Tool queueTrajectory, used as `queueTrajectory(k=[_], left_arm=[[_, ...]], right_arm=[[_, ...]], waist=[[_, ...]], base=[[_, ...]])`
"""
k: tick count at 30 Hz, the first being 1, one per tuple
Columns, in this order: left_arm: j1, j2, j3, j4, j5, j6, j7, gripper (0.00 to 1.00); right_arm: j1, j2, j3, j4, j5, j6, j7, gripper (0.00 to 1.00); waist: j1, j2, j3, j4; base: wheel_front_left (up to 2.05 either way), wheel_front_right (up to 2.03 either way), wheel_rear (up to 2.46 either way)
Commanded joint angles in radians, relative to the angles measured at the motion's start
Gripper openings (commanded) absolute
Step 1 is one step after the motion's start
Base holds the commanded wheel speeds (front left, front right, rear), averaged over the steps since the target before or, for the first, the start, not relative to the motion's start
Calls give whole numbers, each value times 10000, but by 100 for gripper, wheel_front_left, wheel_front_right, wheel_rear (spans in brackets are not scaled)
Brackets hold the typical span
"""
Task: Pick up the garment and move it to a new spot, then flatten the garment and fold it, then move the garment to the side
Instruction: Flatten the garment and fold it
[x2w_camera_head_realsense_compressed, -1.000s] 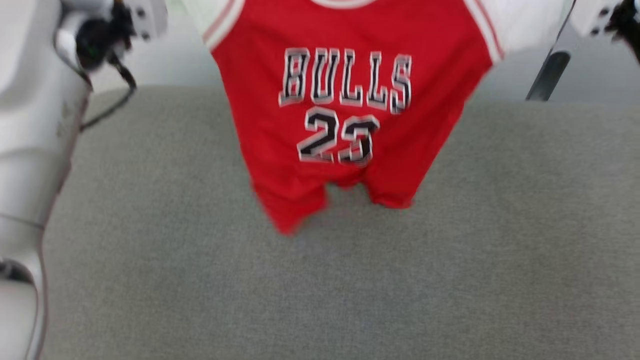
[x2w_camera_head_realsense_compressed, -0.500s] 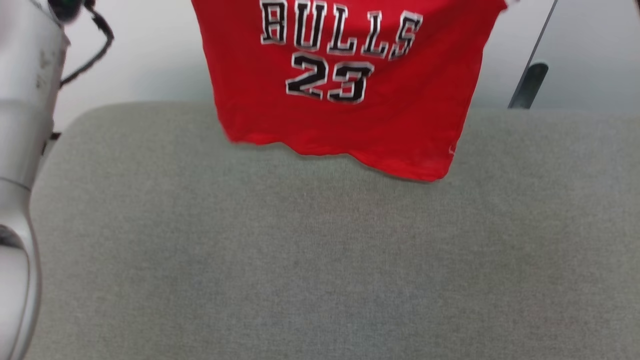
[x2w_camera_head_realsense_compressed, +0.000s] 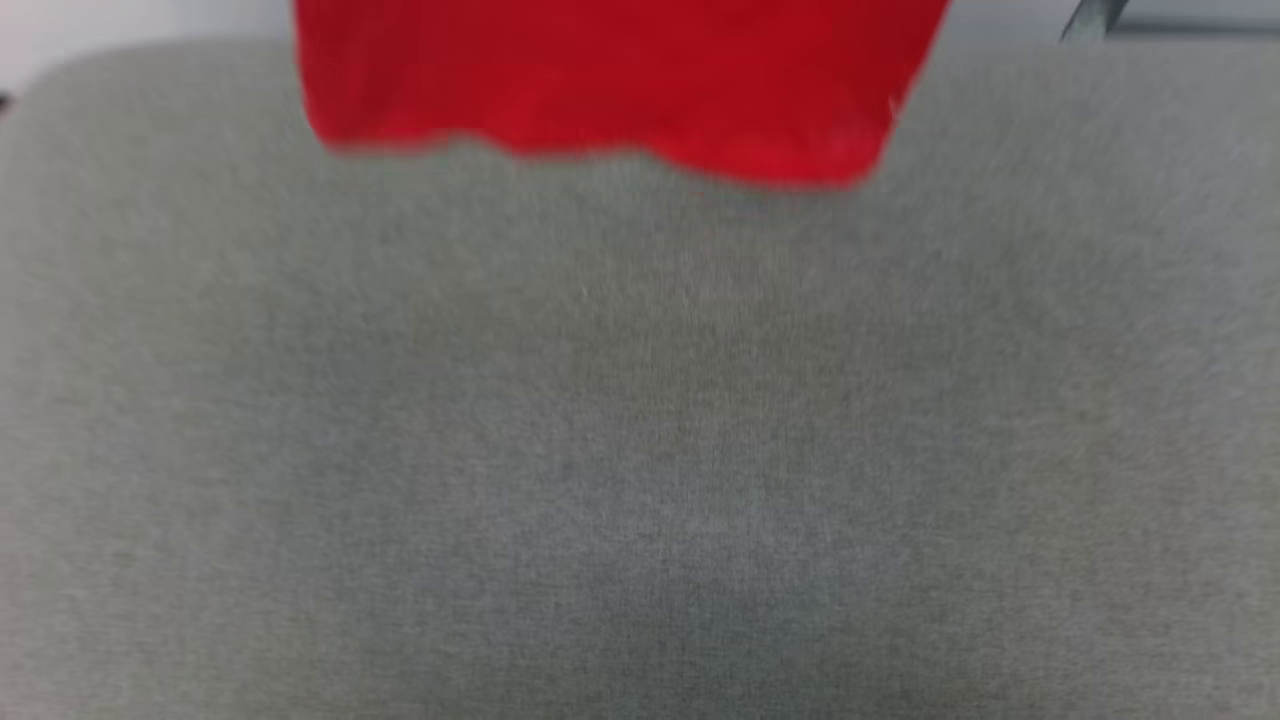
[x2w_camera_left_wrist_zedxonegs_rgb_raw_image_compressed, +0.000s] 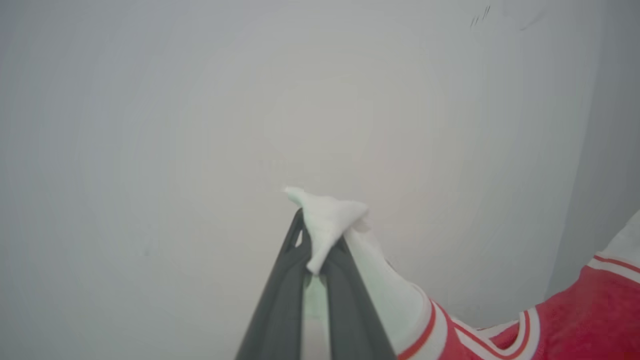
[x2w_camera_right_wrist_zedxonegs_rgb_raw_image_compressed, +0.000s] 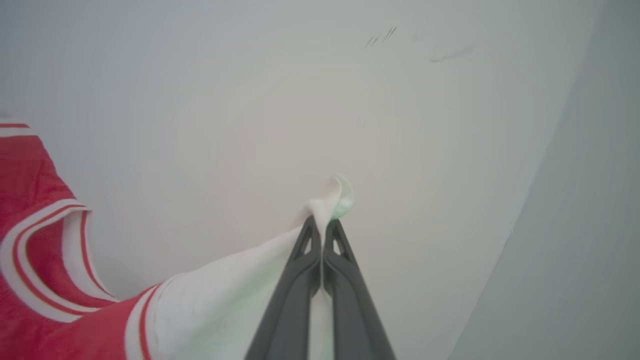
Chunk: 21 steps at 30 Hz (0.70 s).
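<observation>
Left gripper (x2w_camera_left_wrist_zedxonegs_rgb_raw_image_compressed: 317, 240) is pinched tight on a bunched corner of the garment (x2w_camera_left_wrist_zedxonegs_rgb_raw_image_compressed: 395, 295), gripping the white sleeve. A tuft of fabric pokes out past the fingertips, and the jaws have no gap apart from the cloth. In my left wrist view the sleeve runs down and to the right from the pinch. It reaches the red-white striped trim, then the red body in the lower right corner. Behind it is a pale wall (x2w_camera_left_wrist_zedxonegs_rgb_raw_image_compressed: 200, 125), with a few faint dark scuffs (x2w_camera_left_wrist_zedxonegs_rgb_raw_image_compressed: 480, 15) at the top right.

The head view is blurred. The red lower part of the garment (x2w_camera_head_realsense_compressed: 600, 80) hangs at top centre, over the far edge of the grey fabric surface (x2w_camera_head_realsense_compressed: 640, 450). The hem is wavy and sits lower on the right than on the left. I can't tell whether the hem touches the surface or hangs just clear of it. No lettering falls within this view. A dark bar (x2w_camera_head_realsense_compressed: 1090, 15) shows at the top right, too blurred for me to identify.

Right gripper (x2w_camera_right_wrist_zedxonegs_rgb_raw_image_compressed: 323, 225) is in the same state, fingers fully together on the other white sleeve, with a small curl of fabric above the tips. In the right wrist view the sleeve stretches down and to the left to the striped trim. The red body and the striped neckline are at the left edge. The sleeve looks taut between the pinch and the body.
</observation>
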Motion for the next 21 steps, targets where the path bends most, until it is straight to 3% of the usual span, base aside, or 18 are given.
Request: queueTrajectory(k=[1, 10, 15, 21], left_arm=[[-477, -103, 64, 90, 50, 57, -301, 0], [-2151, -468, 387, 298, -125, -88, -1614, 0], [-2227, -630, 605, 373, -348, -211, -2169, 0], [-1538, -734, 680, 483, -476, -308, -2357, 0]], right_arm=[[-492, 12, -238, 163, -270, 4, -203, 0], [-1966, -383, -1753, -307, -2400, 4, -387, 0], [-1665, -453, -3185, -1039, -4122, 4, -372, 0], [-939, -156, -4473, -1358, -5784, 4, -375, 0]], waist=[[0, 0, 1751, -124], [0, 0, 3629, 556], [0, 0, 4448, 1103], [0, 0, 4687, 1533]], base=[[0, 0, 0], [0, 0, 0], [0, 0, 0], [0, 0, 0]])
